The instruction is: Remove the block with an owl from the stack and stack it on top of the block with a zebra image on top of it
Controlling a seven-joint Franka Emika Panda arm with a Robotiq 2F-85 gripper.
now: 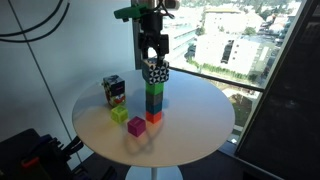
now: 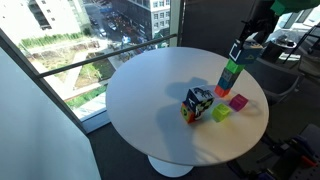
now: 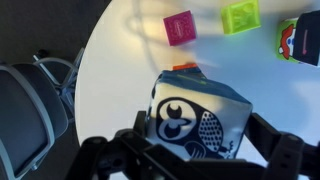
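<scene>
Owl block: black-and-white owl print, between open jaws of end effector at top of stack; zebra block apart on counter.

My gripper looks matt black, plastic or coated metal, I cannot tell which. The block with an owl has smooth faces with a crisp black-and-white print and a faint sheen. Beyond that block, the round table has a smooth, matt white top, and the magenta cube and yellow-green cube look like matt moulded plastic with raised figures.
</scene>
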